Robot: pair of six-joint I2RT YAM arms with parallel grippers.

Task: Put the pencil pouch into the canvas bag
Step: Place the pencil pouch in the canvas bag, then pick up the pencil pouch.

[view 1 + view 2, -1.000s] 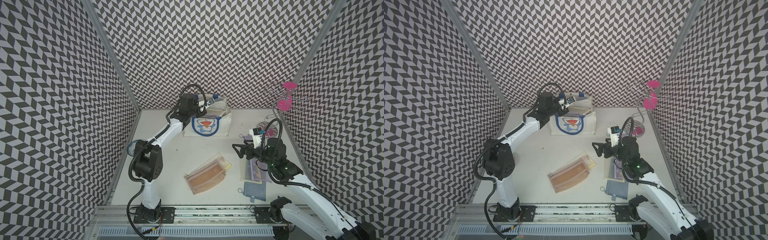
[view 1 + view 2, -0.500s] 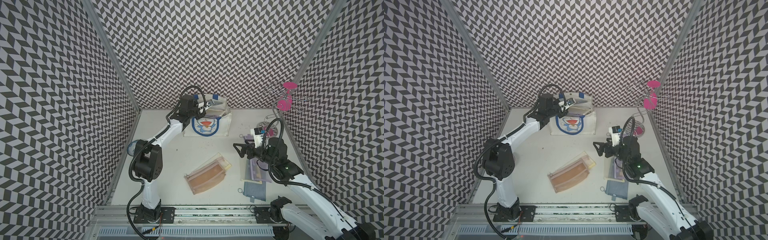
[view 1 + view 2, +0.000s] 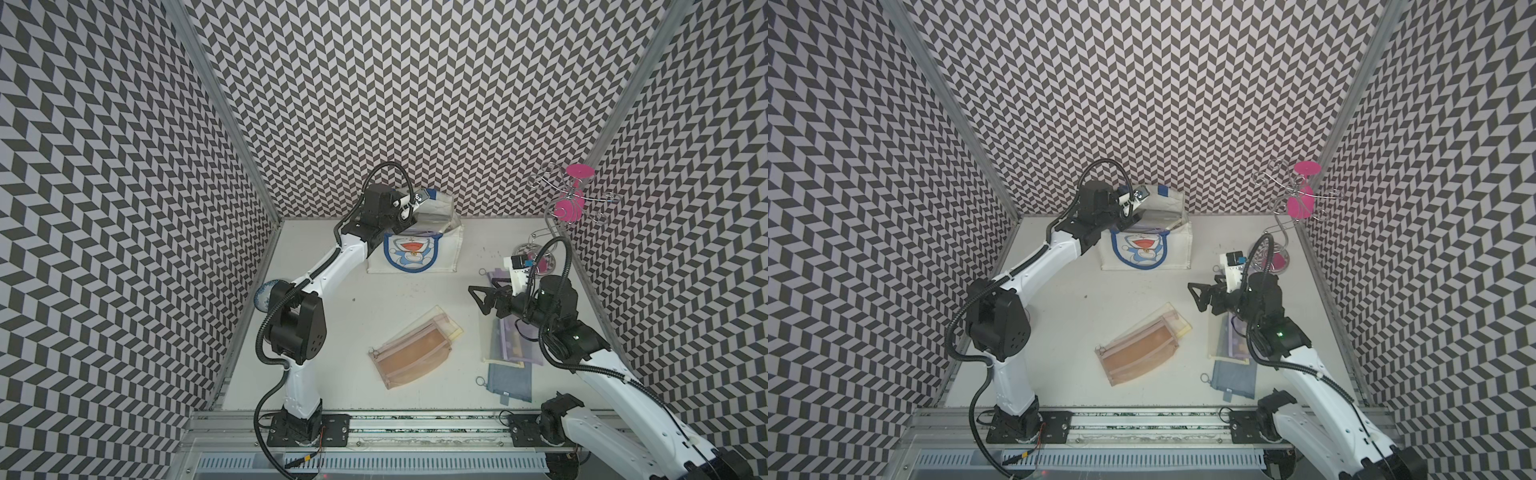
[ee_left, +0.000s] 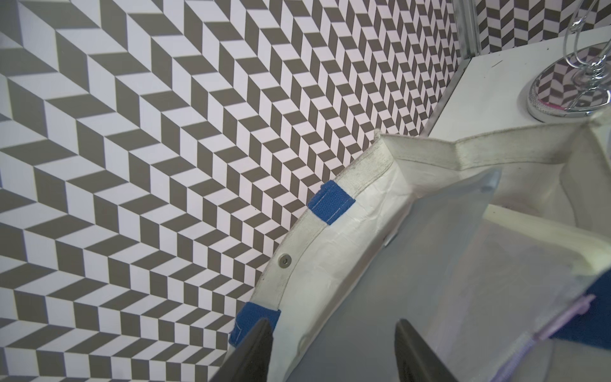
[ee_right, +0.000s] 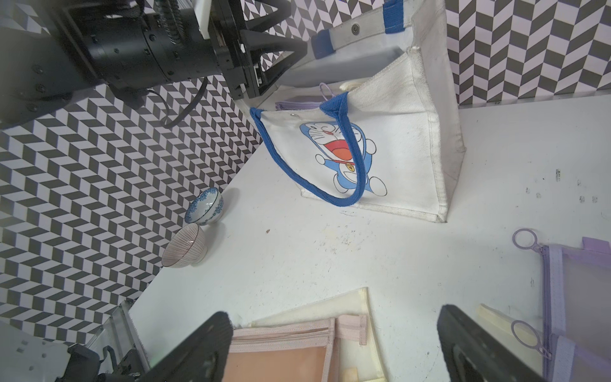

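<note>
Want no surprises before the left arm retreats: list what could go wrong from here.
1. The pencil pouch leans tilted in the canvas bag, partly above its front rim; it may stay propped or slide out instead of dropping in.
2. The open left claw has one finger right beside a blue strap tab; pulling back could snag it and drag the bag.

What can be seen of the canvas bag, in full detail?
The canvas bag is a boxy cream cloth tote with a blue-and-white cartoon cat printed on its front and blue strap handles. The front handle hangs down over the print. The bag stands upright on the table near the back wall, mouth open. A metal snap sits on its rim. A translucent grey pouch rests inside, sticking out above the rim.
</note>
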